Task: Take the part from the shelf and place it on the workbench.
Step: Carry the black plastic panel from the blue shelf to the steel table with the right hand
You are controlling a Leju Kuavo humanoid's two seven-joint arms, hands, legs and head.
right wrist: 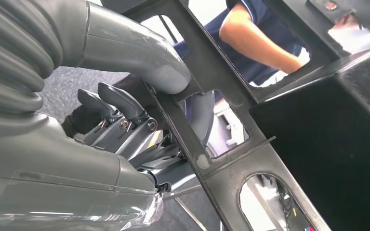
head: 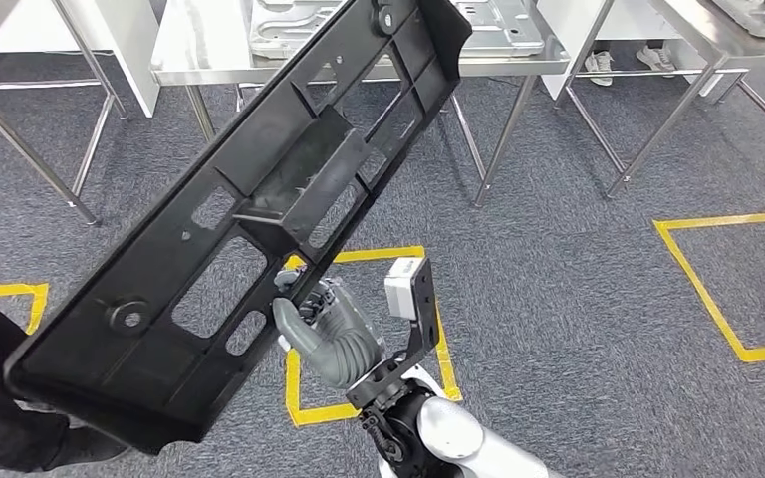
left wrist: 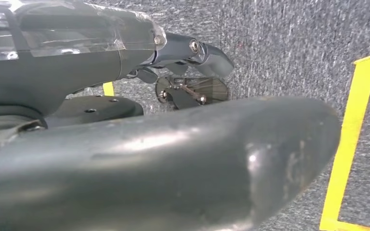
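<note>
1. A steel workbench runs across the top of the head view, with a pale metal panel lying on it. More steel table legs stand at upper left, and another bench at upper right.
2. A pair of shoes shows under the benches at the top, right of centre. In the right wrist view a person's arm in a dark blue sleeve is seen through the part's cut-outs.
3. The part, a long black plastic panel with cut-outs, slants from lower left to the top centre of the head view. It is up off the floor and covers much of the view of the workbench.
4. The right hand sits just below the part's middle. In the wrist view its grey thumb presses on one face of a rib while its dark fingers curl against the other side, so it grips the part.
5. The left hand is seen close up against the floor; it holds nothing.
6. The floor is grey carpet marked with yellow tape squares, one below the right hand and one at right.
</note>
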